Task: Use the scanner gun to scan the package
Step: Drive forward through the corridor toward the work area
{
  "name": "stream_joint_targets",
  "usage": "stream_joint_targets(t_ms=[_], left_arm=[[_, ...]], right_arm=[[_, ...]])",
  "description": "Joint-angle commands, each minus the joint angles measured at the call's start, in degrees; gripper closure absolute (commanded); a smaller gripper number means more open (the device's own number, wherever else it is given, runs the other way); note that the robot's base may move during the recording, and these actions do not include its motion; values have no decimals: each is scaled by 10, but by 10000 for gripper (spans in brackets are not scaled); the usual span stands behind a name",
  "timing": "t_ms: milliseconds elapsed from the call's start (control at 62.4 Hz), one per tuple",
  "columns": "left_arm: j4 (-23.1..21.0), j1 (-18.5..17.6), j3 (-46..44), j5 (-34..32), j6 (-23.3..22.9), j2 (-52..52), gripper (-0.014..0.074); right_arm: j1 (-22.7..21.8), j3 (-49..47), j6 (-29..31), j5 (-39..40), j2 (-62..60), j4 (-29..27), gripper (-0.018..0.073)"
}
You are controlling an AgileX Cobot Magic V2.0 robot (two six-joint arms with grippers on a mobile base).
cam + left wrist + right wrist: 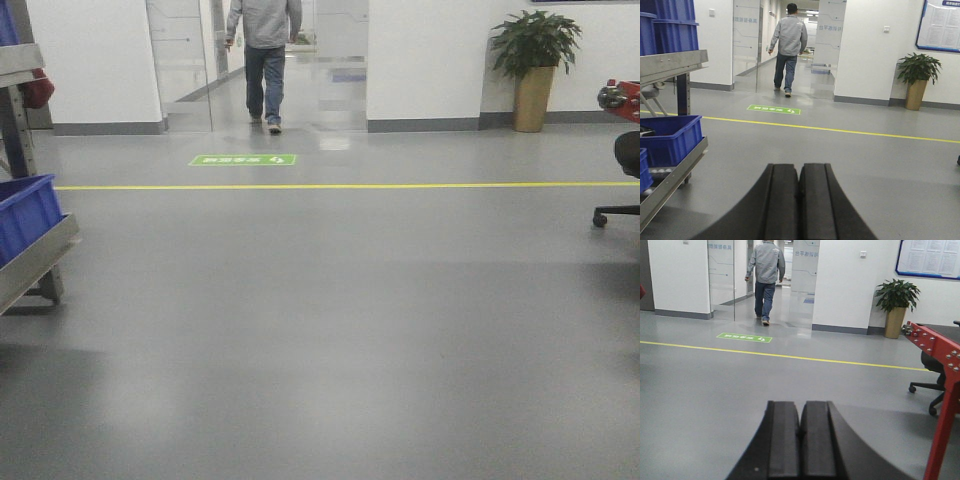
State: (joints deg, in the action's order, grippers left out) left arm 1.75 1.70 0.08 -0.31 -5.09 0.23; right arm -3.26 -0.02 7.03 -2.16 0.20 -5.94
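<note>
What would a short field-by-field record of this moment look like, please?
left claw: shut, holding nothing
right claw: shut, holding nothing
package: not in any view
scanner gun: not in any view
person: back turned, at the glass doorway
left side: blue bins on a metal rack
right side: red frame, office chair
floor: yellow line, green sign
far wall: potted plant

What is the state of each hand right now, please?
Left hand: closed, holding nothing.
Right hand: closed, holding nothing.
</note>
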Motion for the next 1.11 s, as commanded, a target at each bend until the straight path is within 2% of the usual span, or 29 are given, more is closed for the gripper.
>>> stream_joint_targets(t_ms=[0,1090], left_arm=[[2,-3,-1,-11,1,-2,707],[2,-3,-1,-11,1,-2,707]], right_arm=[[-1,0,1,11,-2,4,727],[1,0,1,11,-2,4,727]])
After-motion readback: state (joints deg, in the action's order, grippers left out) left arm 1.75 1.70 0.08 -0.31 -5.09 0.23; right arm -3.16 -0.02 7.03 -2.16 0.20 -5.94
